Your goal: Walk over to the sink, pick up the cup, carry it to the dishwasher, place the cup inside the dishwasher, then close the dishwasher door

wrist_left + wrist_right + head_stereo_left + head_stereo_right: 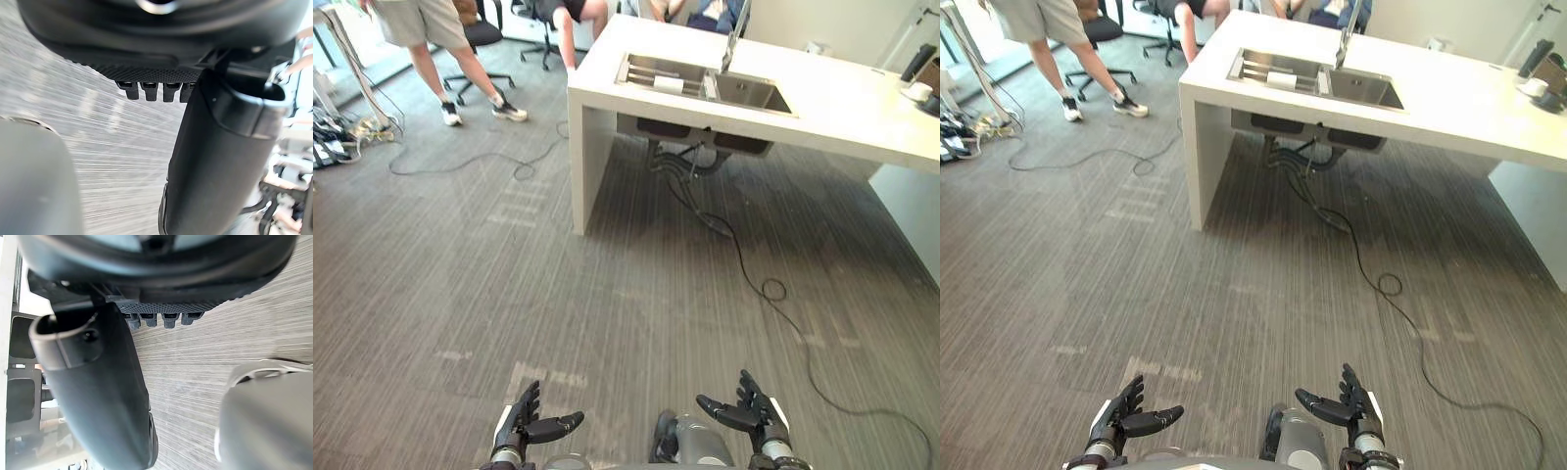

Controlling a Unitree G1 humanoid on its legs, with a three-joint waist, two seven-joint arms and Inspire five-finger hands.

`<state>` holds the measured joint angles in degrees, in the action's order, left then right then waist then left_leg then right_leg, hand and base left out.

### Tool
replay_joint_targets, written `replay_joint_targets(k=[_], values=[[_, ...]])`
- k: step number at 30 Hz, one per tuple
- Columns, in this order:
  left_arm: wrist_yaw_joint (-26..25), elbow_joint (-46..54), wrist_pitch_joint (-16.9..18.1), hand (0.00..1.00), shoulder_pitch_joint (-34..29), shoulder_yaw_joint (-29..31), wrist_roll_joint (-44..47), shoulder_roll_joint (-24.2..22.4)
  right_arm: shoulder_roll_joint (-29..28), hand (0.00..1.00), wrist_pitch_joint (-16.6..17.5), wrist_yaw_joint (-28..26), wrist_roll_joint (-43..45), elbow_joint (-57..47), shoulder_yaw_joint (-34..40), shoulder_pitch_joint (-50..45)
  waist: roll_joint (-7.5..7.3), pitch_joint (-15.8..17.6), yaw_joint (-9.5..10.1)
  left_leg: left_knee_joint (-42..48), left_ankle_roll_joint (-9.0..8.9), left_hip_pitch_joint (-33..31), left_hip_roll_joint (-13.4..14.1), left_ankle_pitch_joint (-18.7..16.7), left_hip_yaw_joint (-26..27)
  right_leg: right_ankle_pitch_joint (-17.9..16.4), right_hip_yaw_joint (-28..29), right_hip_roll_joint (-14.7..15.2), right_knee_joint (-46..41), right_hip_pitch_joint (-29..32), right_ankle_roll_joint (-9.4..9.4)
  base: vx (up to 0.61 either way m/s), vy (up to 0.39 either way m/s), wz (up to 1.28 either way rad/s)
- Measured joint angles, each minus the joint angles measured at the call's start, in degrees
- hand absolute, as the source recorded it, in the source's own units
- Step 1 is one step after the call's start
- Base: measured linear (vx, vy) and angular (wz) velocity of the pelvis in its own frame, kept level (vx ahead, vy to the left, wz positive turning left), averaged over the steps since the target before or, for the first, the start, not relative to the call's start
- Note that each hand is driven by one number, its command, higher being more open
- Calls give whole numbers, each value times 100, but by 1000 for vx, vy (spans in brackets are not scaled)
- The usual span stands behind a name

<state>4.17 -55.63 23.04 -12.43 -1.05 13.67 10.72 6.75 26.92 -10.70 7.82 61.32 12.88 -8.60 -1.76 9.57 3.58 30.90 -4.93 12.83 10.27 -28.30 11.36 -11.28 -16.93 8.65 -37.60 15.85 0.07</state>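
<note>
left hand (516,428) and right hand (759,415): both open, empty, low over floor (509,294); cup (668,85): seemingly on its side in sink (759,95), well ahead; hazard: cable (744,257) across the approach, liable to snag a step and upset the walk.

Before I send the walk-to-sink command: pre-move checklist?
1. Left hand free: ok, fingers straight, holding nothing.
2. Right hand free: ok, open and empty.
3. Sink in sight: ok, set in the white counter ahead.
4. Target located: cannot tell; a white object lies in the sink's left basin, too small to call it the cup.
5. Person off the route: ok, standing far left, apart from the counter.
</note>
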Motion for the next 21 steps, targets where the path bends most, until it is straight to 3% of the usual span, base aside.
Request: replay_joint_targets(k=[1,2,3,4,5,7,9,10,11,13,15,16,18,19,20,21], values=[[13,0,0,100,2,-2,-26,-64,32,100,-35,-7,1,-3,-1,17,50,-38,-16,523,248,-250,197,164,18,-117,-81,-96,4,-72,-69,432,-373,3],[39,-1,1,100,-5,-4,-36,-168,108,100,-87,-11,2,-60,-1,32,188,-47,-52,1284,494,-600,487,580,34,-239,-192,-249,143,-263,-135,412,-379,13],[73,1,2,100,-29,2,-35,-266,209,100,-149,-11,3,-119,-14,-19,352,-51,-74,1958,562,-896,792,1260,28,-270,-270,-470,470,-563,-178,332,-297,8],[89,6,2,100,-49,3,-31,-288,254,100,-190,-7,3,-128,-52,-32,327,-35,-68,2261,552,-1054,888,1391,18,-270,-262,-543,661,-708,-187,364,-254,-1],[131,106,0,100,-66,3,-35,-266,306,100,-240,26,6,-199,-91,-61,332,-40,-73,2558,506,-1373,886,1210,71,-258,-261,-597,989,-978,-245,401,-221,-4],[143,338,-4,100,-72,31,-34,-287,349,100,-314,96,45,-390,-72,-90,303,-25,-136,2025,403,-1703,601,929,346,-42,-259,-620,1577,-1410,-302,408,-192,-1],[123,703,-9,100,-51,51,-30,-391,408,100,-399,135,146,-664,-31,-51,292,-18,-134,211,345,-1926,-72,953,490,14,-173,-563,2009,-1692,-301,385,-113,-17],[111,853,-13,100,-42,49,-31,-460,419,100,-428,145,155,-740,9,17,296,-18,-125,-619,250,-2038,-368,1093,427,14,-96,-549,2111,-1760,-301,454,-62,-46],[88,984,-18,100,-19,37,-26,-527,413,100,-440,189,163,-782,29,142,301,-8,-108,-1491,159,-2224,-638,1474,289,11,42,-562,2225,-1861,-301,367,-28,-54],[66,1034,-52,100,87,-117,-15,-529,401,100,-498,209,161,-899,20,260,337,87,-76,-2122,110,-2519,-702,2102,260,-72,265,-620,2375,-2116,-221,382,23,-68],[59,1044,-133,100,173,-323,-14,-527,410,100,-597,250,159,-1084,11,207,415,149,-75,-2289,42,-2647,-603,2336,405,-407,410,-667,2252,-2362,-55,289,91,-52],[54,1048,-163,100,167,-386,-13,-507,388,100,-670,263,153,-1094,-8,141,387,139,-66,-2033,174,-2669,-534,2549,444,-714,492,-619,1966,-2429,-18,286,155,-34],[54,1186,-323,100,125,-394,-10,-377,327,100,-849,285,153,-1076,-166,-53,91,-38,-57,-836,804,-3009,-675,2638,533,-1500,663,-219,1310,-2401,59,549,271,-30],[53,1245,-352,100,80,-395,-9,-311,315,100,-872,281,151,-1038,-222,-100,10,-107,-45,-667,923,-3055,-737,2567,589,-1625,689,-106,1140,-2412,125,523,212,-34],[12,1264,-384,100,74,-354,15,-272,283,100,-895,238,133,-964,-313,-65,-132,-131,-4,-310,1062,-3079,-850,2087,749,-1676,695,223,52,-2006,190,452,153,-28],[-36,1264,-447,100,74,-248,76,-260,255,100,-898,191,131,-889,-421,-58,-176,-134,-9,-49,1140,-3045,-880,1792,821,-1227,725,489,-948,-1541,538,572,204,-28]])
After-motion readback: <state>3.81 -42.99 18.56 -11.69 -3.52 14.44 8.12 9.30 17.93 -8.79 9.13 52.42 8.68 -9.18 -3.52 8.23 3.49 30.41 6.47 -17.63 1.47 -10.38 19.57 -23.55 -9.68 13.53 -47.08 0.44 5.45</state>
